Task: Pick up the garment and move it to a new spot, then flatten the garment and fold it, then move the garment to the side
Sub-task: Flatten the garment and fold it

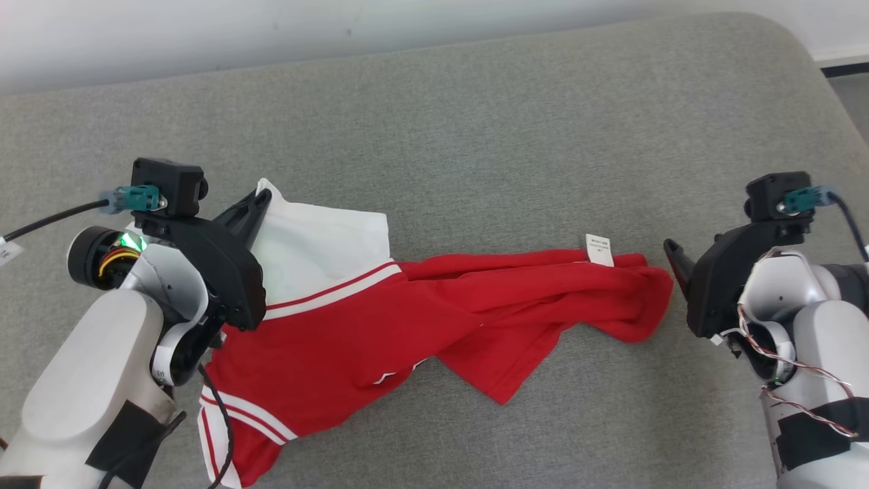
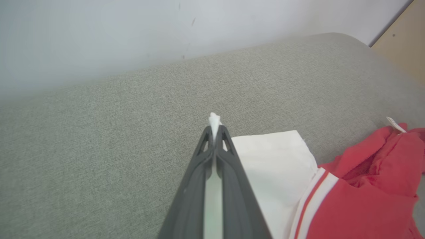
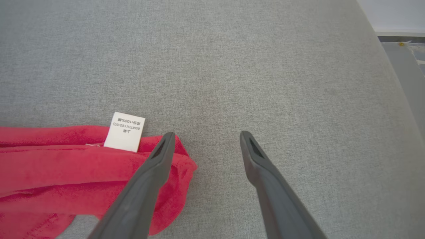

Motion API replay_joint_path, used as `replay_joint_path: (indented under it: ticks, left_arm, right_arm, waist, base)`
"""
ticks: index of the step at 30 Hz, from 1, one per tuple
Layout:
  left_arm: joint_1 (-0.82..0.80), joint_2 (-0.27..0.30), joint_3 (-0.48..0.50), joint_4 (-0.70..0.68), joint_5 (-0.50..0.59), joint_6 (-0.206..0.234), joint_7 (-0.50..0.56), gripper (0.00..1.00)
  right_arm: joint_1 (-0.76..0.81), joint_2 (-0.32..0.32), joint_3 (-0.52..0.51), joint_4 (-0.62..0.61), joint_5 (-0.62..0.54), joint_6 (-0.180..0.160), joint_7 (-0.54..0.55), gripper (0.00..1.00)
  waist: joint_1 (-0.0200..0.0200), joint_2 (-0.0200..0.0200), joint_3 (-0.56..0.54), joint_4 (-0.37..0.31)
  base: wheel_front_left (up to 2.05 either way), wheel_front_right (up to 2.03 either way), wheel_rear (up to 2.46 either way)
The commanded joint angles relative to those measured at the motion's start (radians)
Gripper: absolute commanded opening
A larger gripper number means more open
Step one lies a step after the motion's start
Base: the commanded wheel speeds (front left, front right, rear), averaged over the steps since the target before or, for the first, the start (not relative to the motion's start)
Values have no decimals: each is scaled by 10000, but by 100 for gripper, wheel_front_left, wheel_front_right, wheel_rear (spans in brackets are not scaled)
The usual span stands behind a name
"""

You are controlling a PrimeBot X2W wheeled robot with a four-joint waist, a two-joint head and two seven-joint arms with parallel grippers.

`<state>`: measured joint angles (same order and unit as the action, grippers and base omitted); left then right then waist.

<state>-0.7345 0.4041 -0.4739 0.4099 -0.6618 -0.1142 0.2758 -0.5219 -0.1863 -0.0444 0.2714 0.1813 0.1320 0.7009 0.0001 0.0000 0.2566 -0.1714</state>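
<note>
The left fingers are clenched on a white corner of the garment, with a nub of cloth poking past their tips. The right fingers stand released, one over the red end beside the label, holding nothing. To flatten well, the right should probably pinch that end and draw it low and taut toward the couch's right edge. The garment lies twisted lengthwise across the couch's middle. It is red with white stripes, with a white panel toward the left edge.

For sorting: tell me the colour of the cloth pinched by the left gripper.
White cloth; clearest in left wrist view.
</note>
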Motion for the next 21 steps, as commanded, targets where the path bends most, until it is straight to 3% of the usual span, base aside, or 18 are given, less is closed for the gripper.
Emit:
replay_joint_path:
  ticks: [1, 21]
  left_arm:
    - [-64, 26, -2, -53, -29, 27, 46, 0]
    - [-168, 154, -45, -14, -166, 101, 103, 0]
  right_arm:
    - [-161, -36, 153, 344, -87, -26, 59, 100]
    - [-240, -36, 1295, 1820, 2, -26, -185, 100]
  waist:
    - [-1, 0, 182, 179]
    - [-1, 0, 400, 253]
  base:
    - [0, 0, 0]
    - [0, 0, 0]
